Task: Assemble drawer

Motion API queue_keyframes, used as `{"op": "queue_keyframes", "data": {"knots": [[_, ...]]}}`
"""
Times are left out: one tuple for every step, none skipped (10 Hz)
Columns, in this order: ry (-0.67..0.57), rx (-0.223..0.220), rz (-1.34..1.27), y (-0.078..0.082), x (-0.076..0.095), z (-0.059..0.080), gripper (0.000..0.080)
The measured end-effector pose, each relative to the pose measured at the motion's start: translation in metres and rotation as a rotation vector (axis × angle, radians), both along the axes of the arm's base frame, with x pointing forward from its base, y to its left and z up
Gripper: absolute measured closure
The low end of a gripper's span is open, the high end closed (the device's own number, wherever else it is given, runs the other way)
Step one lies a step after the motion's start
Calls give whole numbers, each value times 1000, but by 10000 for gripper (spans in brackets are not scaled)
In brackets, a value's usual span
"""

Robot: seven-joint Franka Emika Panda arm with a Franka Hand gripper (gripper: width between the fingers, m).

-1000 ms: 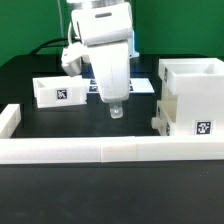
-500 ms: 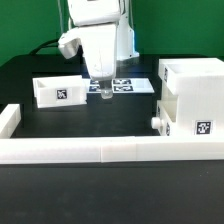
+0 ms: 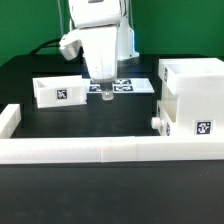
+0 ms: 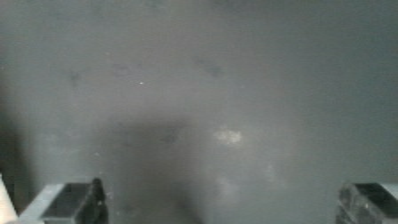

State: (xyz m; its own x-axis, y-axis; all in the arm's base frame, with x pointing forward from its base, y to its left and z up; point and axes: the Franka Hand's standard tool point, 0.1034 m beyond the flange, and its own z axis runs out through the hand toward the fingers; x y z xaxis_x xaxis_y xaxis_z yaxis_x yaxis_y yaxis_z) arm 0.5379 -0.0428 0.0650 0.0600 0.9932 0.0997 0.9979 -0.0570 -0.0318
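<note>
Wide and empty at frame centre, the end effector [image 3: 106,94] looks between grasps; I'd say a move to the right comes next.

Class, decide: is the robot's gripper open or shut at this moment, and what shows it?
Open. In the wrist view the gripper shows its fingers far apart, with only bare table between them.

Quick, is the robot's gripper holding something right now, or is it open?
Gripper: open wide, holding nothing.
</note>
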Motion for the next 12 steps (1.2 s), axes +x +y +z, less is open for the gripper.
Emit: {"op": "queue_keyframes", "data": {"knots": [[-22, -31, -113, -1, -5, 3, 151], [-40, -86, -153, 7, -18, 7, 151], [-35, -109, -193, 13, -25, 8, 151], [-28, -146, -246, 19, -28, 9, 151], [-7, -181, -237, 26, -29, 10, 151], [0, -192, -238, 33, -28, 11, 151], [21, -230, -252, 42, -32, 11, 151], [37, -247, -242, 51, -34, 11, 151], [57, -277, -254, 57, -37, 10, 151], [71, -296, -252, 64, -40, 10, 151], [73, -317, -282, 65, -46, 7, 151], [72, -312, -291, 59, -53, 3, 151]]}}
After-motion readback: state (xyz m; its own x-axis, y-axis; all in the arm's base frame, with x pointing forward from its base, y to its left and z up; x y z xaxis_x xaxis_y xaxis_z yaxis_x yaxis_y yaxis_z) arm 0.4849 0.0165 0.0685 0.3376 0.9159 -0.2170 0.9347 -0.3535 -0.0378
